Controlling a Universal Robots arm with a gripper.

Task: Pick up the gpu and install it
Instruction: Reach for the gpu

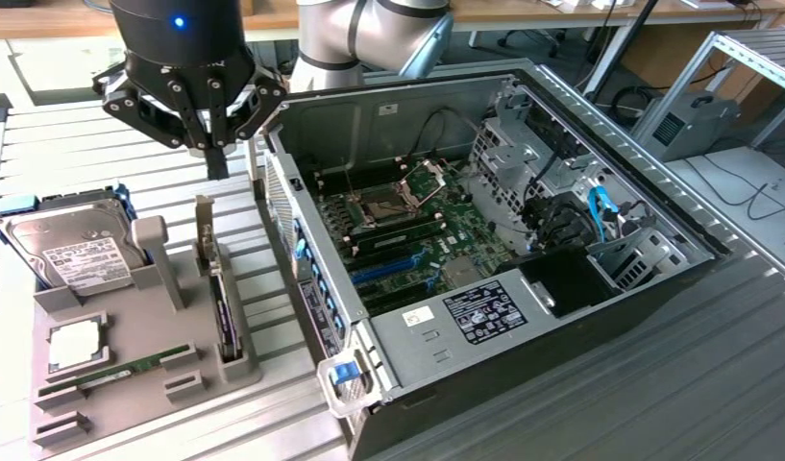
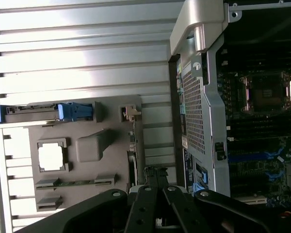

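Jaws closed, gripper [image 1: 216,165] near thin black gpu [image 1: 226,317], standing on edge

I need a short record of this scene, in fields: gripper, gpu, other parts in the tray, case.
gripper: shut, empty, over the gpu's bracket end, not touching
gpu: stands on edge in the tray, not yet picked up
other parts: hard drive, CPU, memory stick
case: open, motherboard exposed, on the exterior view's right of the tray
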